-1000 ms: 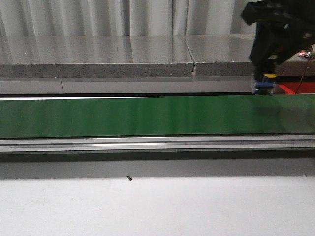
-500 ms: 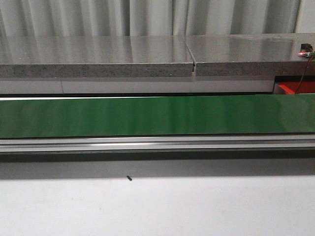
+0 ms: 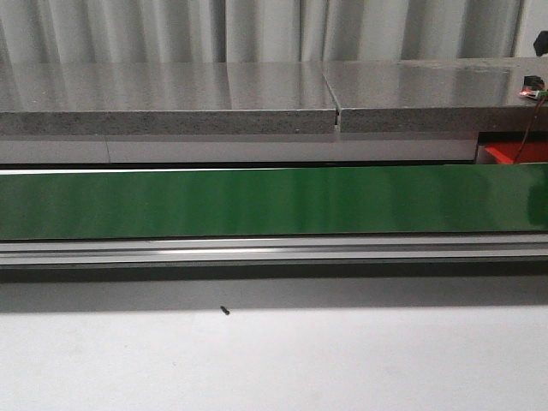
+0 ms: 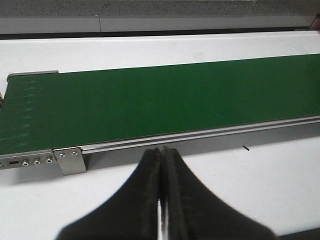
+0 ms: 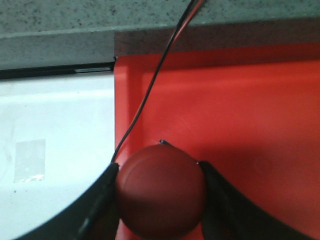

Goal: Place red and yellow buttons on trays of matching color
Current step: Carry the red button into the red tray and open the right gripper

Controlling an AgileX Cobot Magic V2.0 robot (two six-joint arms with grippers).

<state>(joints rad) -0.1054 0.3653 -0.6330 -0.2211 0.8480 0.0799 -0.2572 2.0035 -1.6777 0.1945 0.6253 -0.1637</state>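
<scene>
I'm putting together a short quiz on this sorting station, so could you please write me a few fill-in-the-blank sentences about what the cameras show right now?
1. The right gripper is shut on a round button whose colour is ____.
2. That button hangs over a tray whose colour is ____.
3. The left gripper has its fingers closed with ____ between them.
4. The conveyor belt in the front view is coloured ____.

Missing words: red; red; nothing; green
</scene>
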